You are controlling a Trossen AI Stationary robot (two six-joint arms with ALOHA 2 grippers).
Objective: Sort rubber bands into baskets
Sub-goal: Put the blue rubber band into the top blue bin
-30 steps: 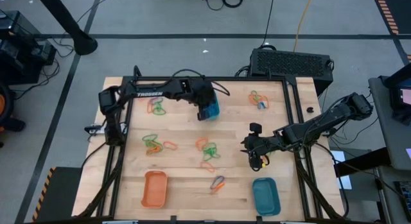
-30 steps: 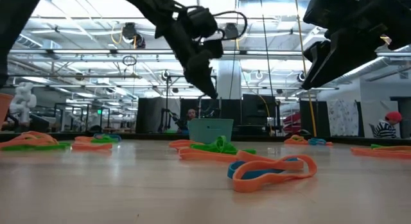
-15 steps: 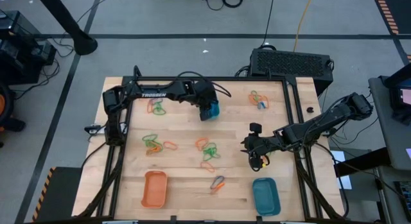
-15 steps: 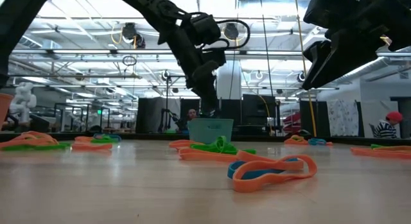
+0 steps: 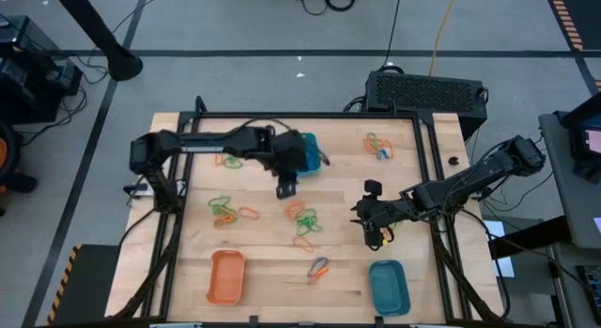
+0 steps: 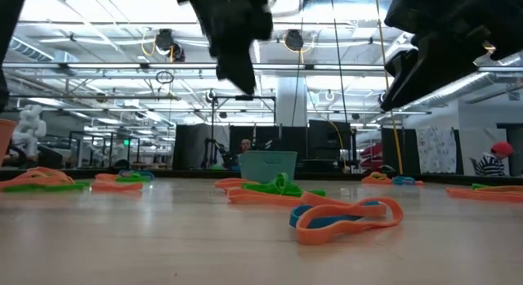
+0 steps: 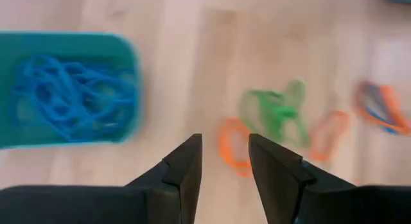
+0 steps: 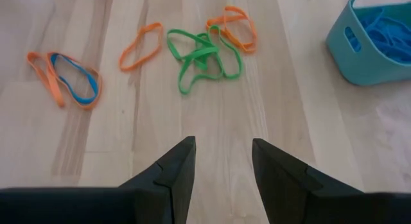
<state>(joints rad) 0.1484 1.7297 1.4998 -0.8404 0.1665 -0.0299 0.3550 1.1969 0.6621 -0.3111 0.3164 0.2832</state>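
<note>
1. Tabletop [image 5: 272, 272]: a pale wooden surface inside a black frame, carrying all the baskets and rubber bands.
2. Left arm [image 5: 207, 140]: stretched across the far part of the tabletop. Its gripper, the left gripper [image 7: 223, 161], hangs above the wood just beside the far teal basket, fingers parted and holding nothing.
3. Right arm [image 5: 470, 182]: reaching in from the right side. The right gripper [image 8: 221, 161] hovers over bare wood right of centre, fingers apart and empty.
4. Far teal basket [image 5: 308, 151]: near the middle of the far edge, holding a tangle of blue rubber bands [image 7: 70, 99].
5. Near teal basket [image 5: 389, 286]: at the front right corner of the tabletop.
6. Orange basket [image 5: 226, 276]: at the front left.
7. Central cluster [image 5: 303, 218]: green and orange rubber bands lying loose between the two grippers.
8. Left cluster [image 5: 225, 210]: green and orange rubber bands on the left half.
9. Far-right cluster [image 5: 378, 146]: orange, green and blue rubber bands near the far right corner.
10. Front pair [image 5: 318, 268]: an orange and a blue rubber band lying together between the orange basket and the near teal basket.
</note>
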